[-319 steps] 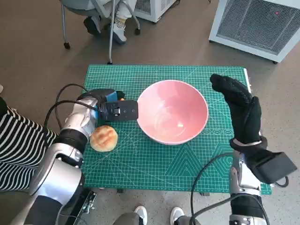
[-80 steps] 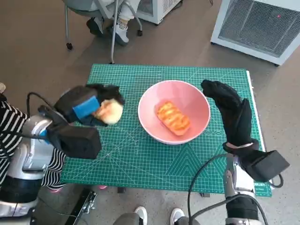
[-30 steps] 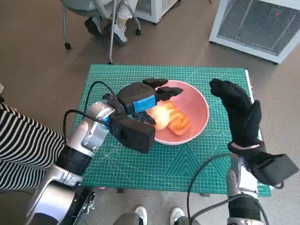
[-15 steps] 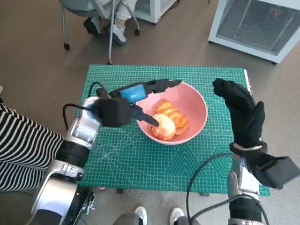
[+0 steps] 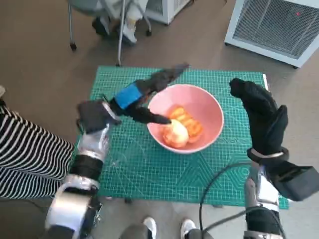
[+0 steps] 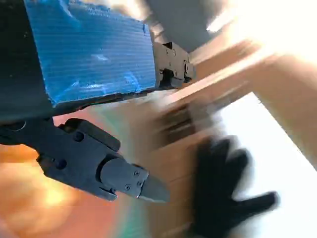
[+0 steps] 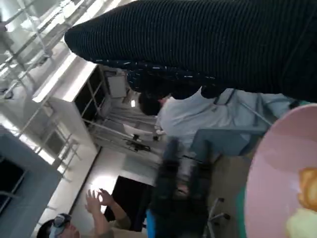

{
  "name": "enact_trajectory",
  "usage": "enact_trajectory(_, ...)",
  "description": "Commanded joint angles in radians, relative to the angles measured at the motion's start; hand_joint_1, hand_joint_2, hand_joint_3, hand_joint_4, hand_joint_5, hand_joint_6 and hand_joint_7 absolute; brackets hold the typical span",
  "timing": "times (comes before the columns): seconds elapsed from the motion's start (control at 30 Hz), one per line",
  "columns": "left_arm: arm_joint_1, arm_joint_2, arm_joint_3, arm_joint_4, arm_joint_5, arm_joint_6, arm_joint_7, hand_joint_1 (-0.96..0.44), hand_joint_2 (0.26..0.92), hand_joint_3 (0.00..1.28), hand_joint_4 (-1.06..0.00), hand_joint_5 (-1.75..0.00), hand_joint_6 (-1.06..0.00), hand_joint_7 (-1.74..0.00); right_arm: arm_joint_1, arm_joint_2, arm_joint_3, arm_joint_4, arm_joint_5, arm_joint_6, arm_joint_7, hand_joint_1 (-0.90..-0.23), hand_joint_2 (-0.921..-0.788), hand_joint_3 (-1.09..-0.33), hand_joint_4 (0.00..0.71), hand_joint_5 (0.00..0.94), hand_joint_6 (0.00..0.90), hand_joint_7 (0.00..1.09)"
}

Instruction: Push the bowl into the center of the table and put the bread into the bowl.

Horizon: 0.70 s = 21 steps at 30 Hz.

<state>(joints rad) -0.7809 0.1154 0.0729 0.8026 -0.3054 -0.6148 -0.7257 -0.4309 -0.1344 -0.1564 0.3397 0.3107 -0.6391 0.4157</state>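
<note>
Head view: your pink bowl (image 5: 199, 107) sits on the green cutting mat (image 5: 149, 164), near the mat's middle. Two pieces of bread lie in the bowl. The round pale bun (image 5: 175, 133) rests against the bowl's near-left wall; the ridged orange loaf (image 5: 187, 122) lies just beside it, touching it, toward the bowl's centre. Your left hand (image 5: 144, 97) hangs over the bowl's left rim with its fingers spread apart and nothing in them; one lower finger points toward the bun, the upper ones reach past the bowl's far-left rim. The picture is motion-blurred there, so you cannot tell whether the finger touches the bun. Your right hand (image 5: 261, 117) stands upright just beside the bowl's right rim, glove fingers loosely apart and empty, not touching the bowl. A striped sleeve (image 5: 25, 159) of a person shows well left of the bowl, and chair legs with a person's feet (image 5: 117, 25) show beyond the mat's far edge.

Left wrist view: the blue tape (image 6: 89, 49) and black fingers (image 6: 99, 163) are sharp, with an open gap between them. Everything else is smeared. An orange-pink blur by the fingers may be the bowl's contents; you cannot tell more.

Right wrist view: below the knitted glove (image 7: 208, 44), part of the bowl's pink rim (image 7: 262, 183) shows, with edges of the loaf (image 7: 309, 186) and bun (image 7: 302, 225) inside. People (image 7: 198, 116) are in the background.
</note>
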Motion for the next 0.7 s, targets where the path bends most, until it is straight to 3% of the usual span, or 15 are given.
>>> enact_trajectory(0.03, 0.058, -0.121, 0.095, -0.044, -0.152, -0.080, -0.012, -0.61, 0.921, 0.28, -0.15, -0.05, -0.25, -0.10, -0.019, -0.011, -0.001, -0.042, 0.000, 0.048, -0.017, -0.677, -0.921, -0.735, 0.176, 0.008, 0.070, 0.47)
enact_trajectory(0.13, 0.075, -0.129, 0.099, -0.068, -0.155, -0.079, -0.006, -0.60, 0.921, 0.33, -0.16, -0.03, -0.08, -0.43, -0.031, -0.012, 0.001, -0.059, -0.005, 0.059, -0.020, -0.669, -0.921, -0.726, 0.178, 0.007, 0.076, 0.46)
enact_trajectory(0.2, 0.083, -0.128, 0.101, -0.079, -0.146, -0.078, 0.001, -0.59, 0.921, 0.34, -0.16, -0.02, -0.04, -0.51, -0.038, -0.013, 0.002, -0.066, -0.007, 0.065, -0.021, -0.665, -0.921, -0.724, 0.179, 0.007, 0.078, 0.46)
enact_trajectory(0.4, 0.121, -0.120, 0.095, -0.146, -0.098, -0.084, 0.049, -0.60, 0.921, 0.38, -0.13, 0.00, 0.00, -0.51, -0.088, -0.018, 0.009, -0.047, -0.010, 0.068, -0.013, -0.668, -0.921, -0.711, 0.183, 0.007, 0.090, 0.44)
enact_trajectory(0.7, 0.124, -0.113, 0.095, -0.160, -0.084, -0.070, 0.072, -0.62, 0.921, 0.41, -0.10, 0.00, 0.00, -0.46, -0.114, -0.017, 0.009, -0.006, -0.007, 0.063, -0.007, -0.693, -0.921, -0.677, 0.194, 0.009, 0.104, 0.44)
